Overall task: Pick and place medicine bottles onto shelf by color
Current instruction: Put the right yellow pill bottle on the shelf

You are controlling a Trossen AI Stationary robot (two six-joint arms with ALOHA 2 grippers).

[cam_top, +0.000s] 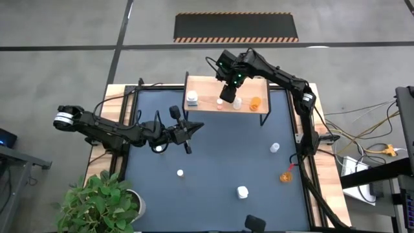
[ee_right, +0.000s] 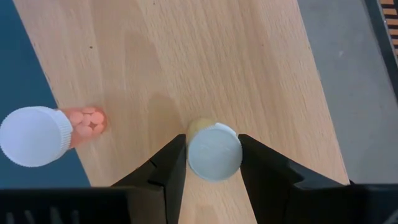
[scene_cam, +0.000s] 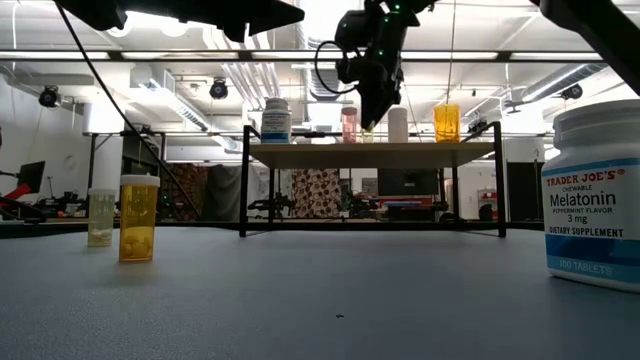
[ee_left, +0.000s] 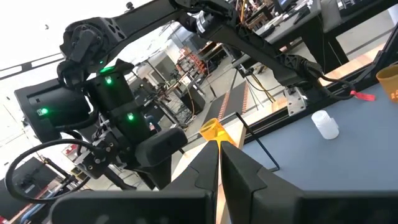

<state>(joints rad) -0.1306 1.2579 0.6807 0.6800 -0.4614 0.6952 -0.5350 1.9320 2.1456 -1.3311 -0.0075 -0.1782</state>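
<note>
White-capped bottle (ee_right: pixel 214 151) upright on shelf (ee_right: pixel 249 62) mid-board | right claw (ee_right: pixel 213 163) straddles it, fingers flanking cap | left claw (cam_top: pixel 194 127) pressed together.

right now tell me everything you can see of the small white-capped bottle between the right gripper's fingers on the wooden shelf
The small white-capped bottle has a round, flat white cap and a pale yellowish translucent body showing just beyond the cap's rim. It stands upright on the light-wood shelf, cap up. The right gripper straddles it from above, one dark finger on each side, close against the cap; whether they press it cannot be told. A white-capped pinkish-orange bottle stands apart from it on the shelf.
</note>
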